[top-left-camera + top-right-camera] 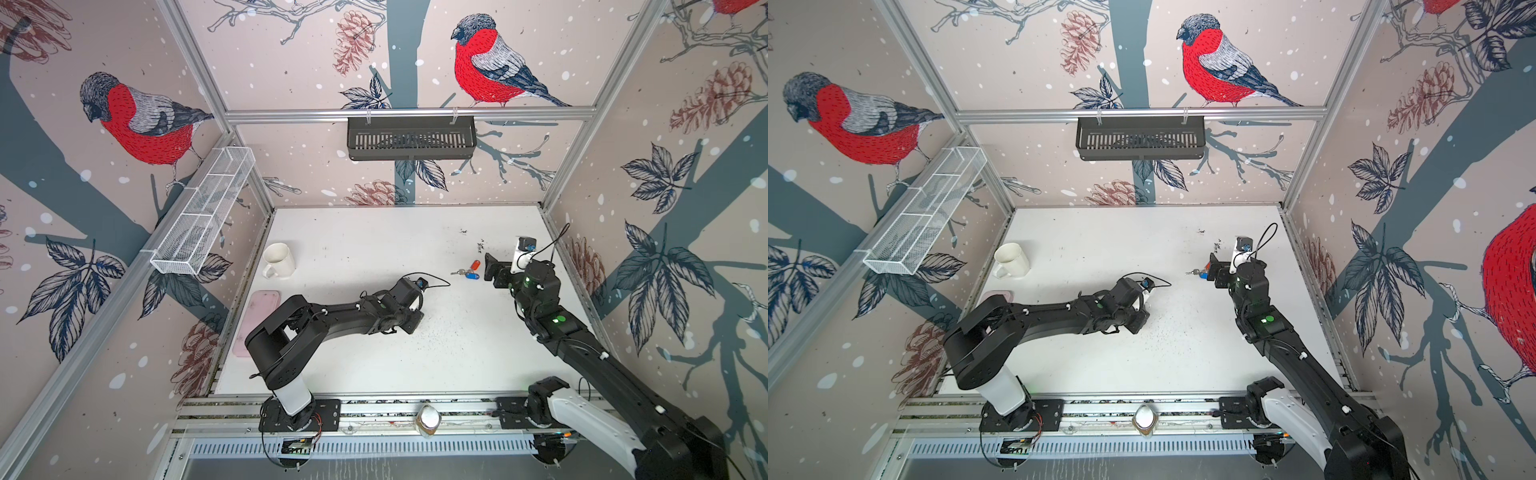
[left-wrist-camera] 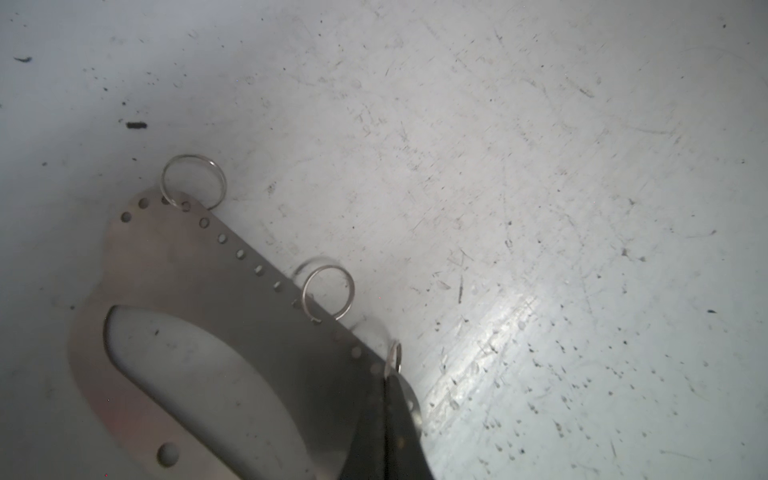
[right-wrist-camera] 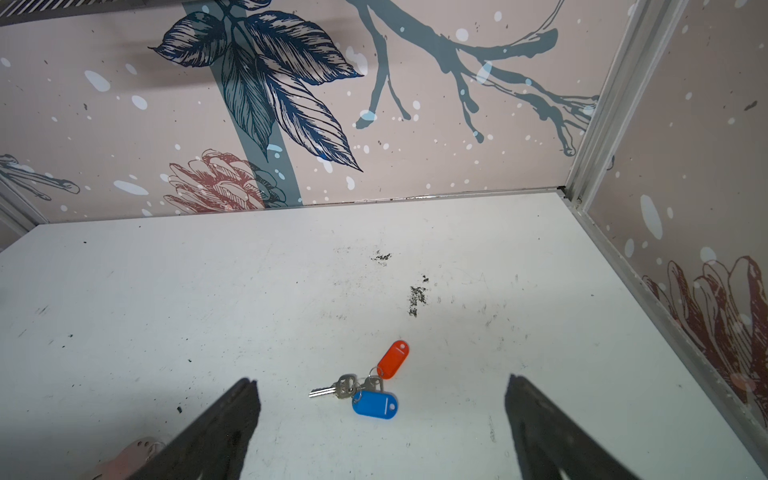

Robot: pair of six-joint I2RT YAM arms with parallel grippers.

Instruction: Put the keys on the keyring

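Your left claw (image 2: 388, 386) is pinching fully shut on the edge of the keyring (image 2: 199, 291), right beside one of its small silver loops (image 2: 353, 291). Whether the grey plate is resting on the white tabletop (image 2: 540, 166) or is lifted off it, you cannot tell. Your right claw (image 1: 492, 270) is standing wide open and holding nothing. The keys (image 3: 357, 390), with their red and blue tags, are lying on the table well below its fingers (image 3: 216, 428), untouched. Taking the white mug (image 1: 279, 259) as your mark, the keys are lying far to its right, and the left claw is working between the two.
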